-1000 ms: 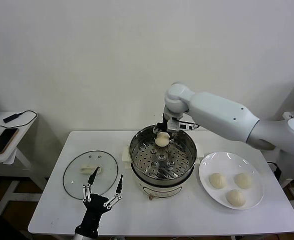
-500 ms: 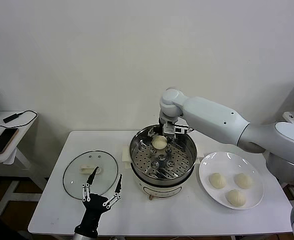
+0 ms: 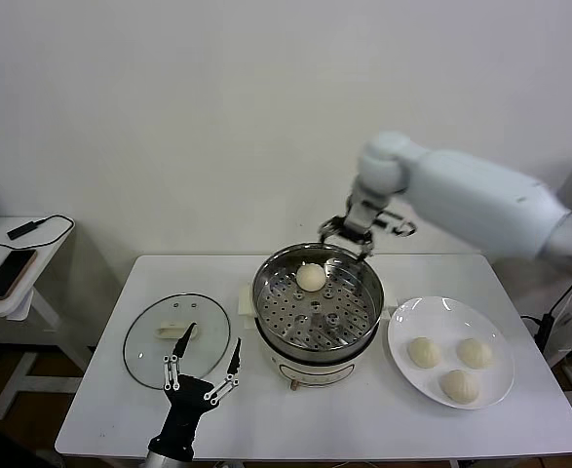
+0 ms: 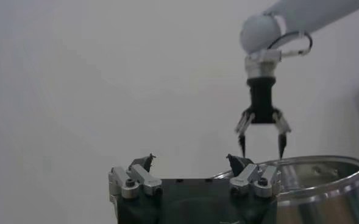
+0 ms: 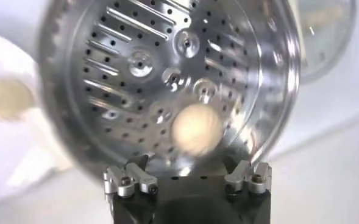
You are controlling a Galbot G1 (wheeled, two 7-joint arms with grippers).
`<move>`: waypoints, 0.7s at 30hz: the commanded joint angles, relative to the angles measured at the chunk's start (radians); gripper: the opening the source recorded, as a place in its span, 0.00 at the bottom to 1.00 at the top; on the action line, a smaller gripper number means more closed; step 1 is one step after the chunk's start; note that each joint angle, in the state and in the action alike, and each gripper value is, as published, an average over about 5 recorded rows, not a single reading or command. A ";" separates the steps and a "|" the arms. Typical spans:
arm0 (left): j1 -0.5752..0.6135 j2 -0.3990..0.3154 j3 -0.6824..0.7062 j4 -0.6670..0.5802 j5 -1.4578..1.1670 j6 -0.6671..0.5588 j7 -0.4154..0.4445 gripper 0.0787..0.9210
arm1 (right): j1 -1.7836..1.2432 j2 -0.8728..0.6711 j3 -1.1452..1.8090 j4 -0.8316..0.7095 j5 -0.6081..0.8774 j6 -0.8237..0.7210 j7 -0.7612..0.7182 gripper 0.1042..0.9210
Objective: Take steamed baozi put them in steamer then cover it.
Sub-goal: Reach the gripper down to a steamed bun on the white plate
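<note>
On the counter point(image 3: 500, 429) the steamer point(image 3: 317, 304) sits open so we can load it; its cover point(image 3: 175, 336) lies aside beside our idle left hand point(image 3: 203, 367), fingers apart. Our right hand point(image 3: 363, 232) hangs spread and empty above the far rim, one steamed baozi point(image 3: 311, 277) on the perforated tray, three on the plate point(image 3: 407, 319)

Steamer point(image 3: 317, 310): shiny polished metal, perforated tray w/ holes. Baozi point(image 3: 311, 277) inside steamer: smooth matt dough. Cover point(image 3: 175, 336) beside steamer: clear glass, metal rim. Plate point(image 3: 450, 333): glossy white.
</note>
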 commanded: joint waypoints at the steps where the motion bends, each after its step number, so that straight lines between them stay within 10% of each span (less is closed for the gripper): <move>1: -0.002 0.001 0.012 0.000 0.004 0.000 0.001 0.88 | 0.115 -0.255 -0.199 0.018 0.303 -0.285 -0.025 0.88; 21: 0.003 -0.011 0.007 0.007 0.011 -0.003 -0.002 0.88 | -0.270 -0.309 -0.204 0.041 0.292 -0.371 0.194 0.88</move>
